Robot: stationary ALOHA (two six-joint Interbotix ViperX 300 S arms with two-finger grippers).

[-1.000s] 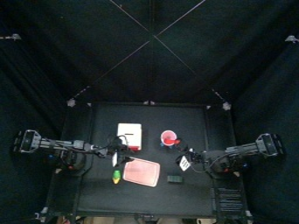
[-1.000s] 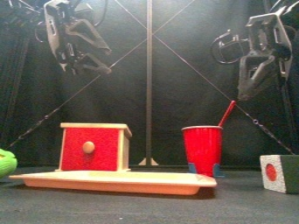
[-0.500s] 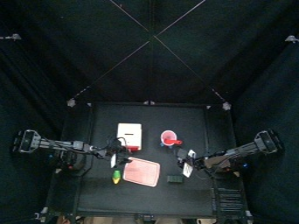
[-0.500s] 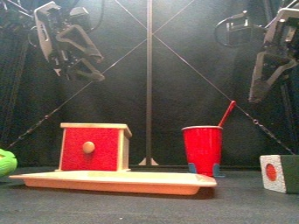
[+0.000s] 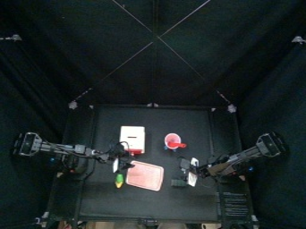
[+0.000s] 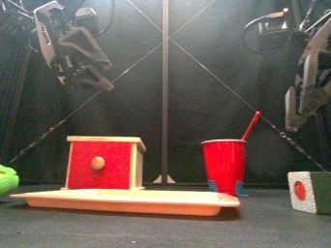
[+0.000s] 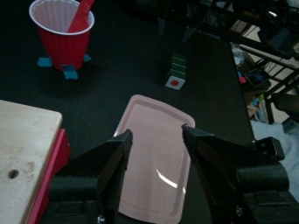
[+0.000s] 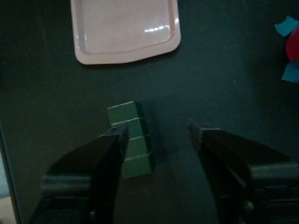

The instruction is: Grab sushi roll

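Note:
The sushi roll, a small dark green block, lies flat on the black table. In the right wrist view it sits just inside one jaw of my right gripper, which hangs above it, open and holding nothing. From above, the sushi roll lies at the front right of the pink tray, with the right gripper close beside it. My left gripper is open and hovers over the pink tray. The front view shows the roll.
A red cup with a flat-handled red utensil stands behind the tray, and a red-fronted wooden box stands at the back left. A green-and-yellow thing lies left of the tray.
The right gripper has come forward and stands over the sushi roll, and its jaws have spread wide. The left arm has shifted only slightly.

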